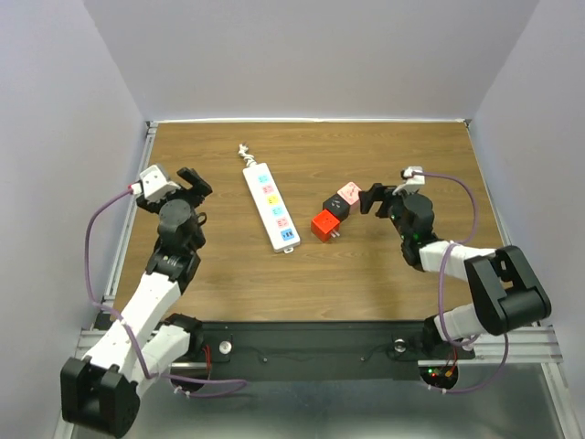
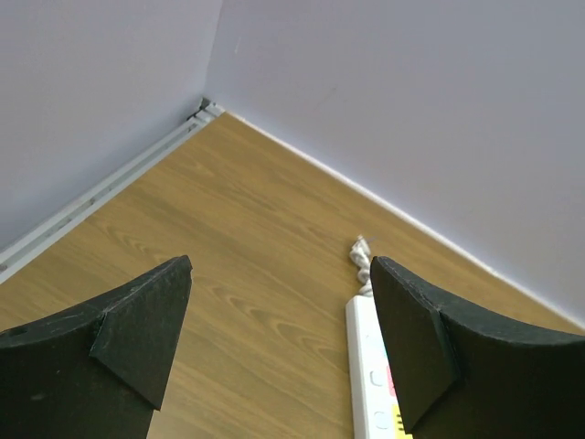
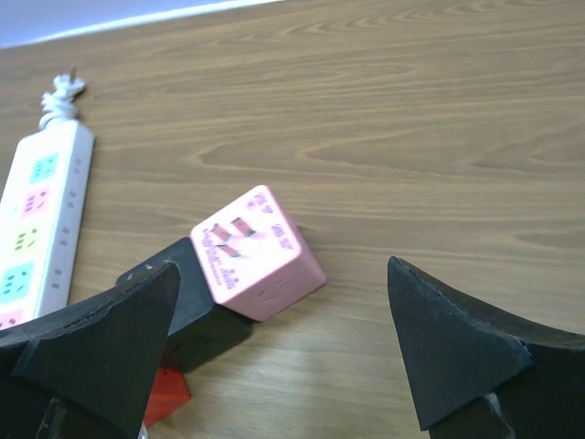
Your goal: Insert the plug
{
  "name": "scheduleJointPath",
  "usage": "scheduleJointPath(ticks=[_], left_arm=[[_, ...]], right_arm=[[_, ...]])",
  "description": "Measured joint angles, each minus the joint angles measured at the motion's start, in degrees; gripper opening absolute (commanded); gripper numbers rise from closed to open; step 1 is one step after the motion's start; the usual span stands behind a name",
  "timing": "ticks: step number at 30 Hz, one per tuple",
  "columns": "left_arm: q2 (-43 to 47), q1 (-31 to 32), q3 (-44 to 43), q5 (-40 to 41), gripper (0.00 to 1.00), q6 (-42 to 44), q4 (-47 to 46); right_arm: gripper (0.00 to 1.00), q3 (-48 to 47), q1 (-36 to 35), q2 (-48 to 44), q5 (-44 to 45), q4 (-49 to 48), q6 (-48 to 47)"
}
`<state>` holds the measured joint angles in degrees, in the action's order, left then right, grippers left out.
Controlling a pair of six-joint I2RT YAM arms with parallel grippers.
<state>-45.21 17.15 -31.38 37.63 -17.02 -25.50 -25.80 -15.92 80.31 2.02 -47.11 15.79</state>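
Black left gripper (image 1: 189, 187) is held with jaws apart, nothing gripped, well left of the white power strip (image 1: 271, 208). The strip is laid flat mid-table, its cord (image 1: 243, 151) bundled at the far end. Right of the strip, three cubes are clustered, touching: red plug (image 1: 324, 223), black plug (image 1: 336, 206), pink plug (image 1: 349, 194). Right gripper (image 1: 372, 199) is spread wide and empty, just beside the pink plug, no contact seen. Wood-grain table (image 1: 402, 155) is boxed by plain pale walls (image 1: 311, 55).

Wood-grain table (image 1: 384, 274), 3 plain pale lavender walls (image 1: 311, 55), metal rail (image 1: 128, 219) along its left edge.
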Motion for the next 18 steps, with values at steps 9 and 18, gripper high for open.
scheduleJointPath(ticks=[9,18], left_arm=[[-6.56,0.00,-0.96,-3.76,0.90,0.81,-1.07],[-11.82,1.88,-3.56,-8.02,0.90,1.90,-2.60]], right_arm=[[1.00,-5.22,-6.03,7.23,-5.73,0.35,-4.17],[1.00,-7.63,-11.28,8.63,-10.47,3.23,-7.02]])
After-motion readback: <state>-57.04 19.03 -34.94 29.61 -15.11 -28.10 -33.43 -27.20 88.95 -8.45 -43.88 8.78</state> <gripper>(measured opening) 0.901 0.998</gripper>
